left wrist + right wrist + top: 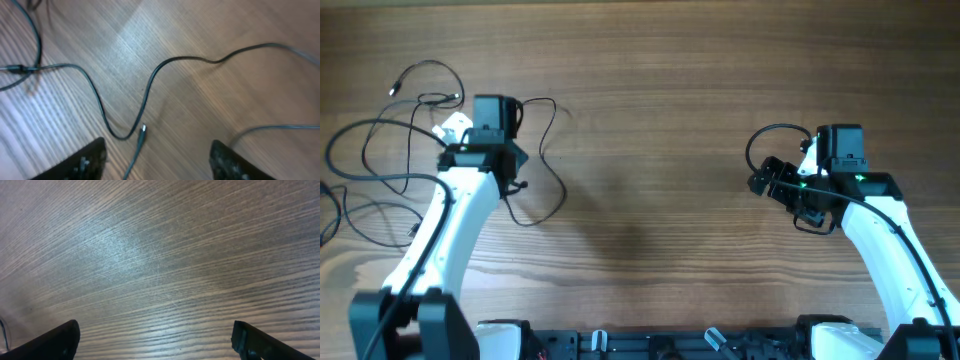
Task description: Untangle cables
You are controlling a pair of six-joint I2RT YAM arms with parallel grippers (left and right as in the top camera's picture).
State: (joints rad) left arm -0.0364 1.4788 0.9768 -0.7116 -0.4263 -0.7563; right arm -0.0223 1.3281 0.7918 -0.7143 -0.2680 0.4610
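Several thin black cables (382, 178) lie loose and crossing on the wood table (660, 120) at the far left. One cable loops out to the right of my left arm (552, 190). My left gripper (496, 112) hangs over them, open and empty. In the left wrist view its jaws (157, 167) are spread above the table. A cable (165, 62) curves between them, and a small plug end (143, 130) lies just ahead of the jaws. Cables cross at the upper left of that view (27, 68). My right gripper (772, 191) is far to the right, open over bare wood (157, 340).
More cable ends lie near the table's far left edge (330, 215). Small plug ends lie at the upper left (394, 90). A thicker black cord (770, 170) loops beside my right wrist camera. The robot base frame (650, 342) runs along the front edge.
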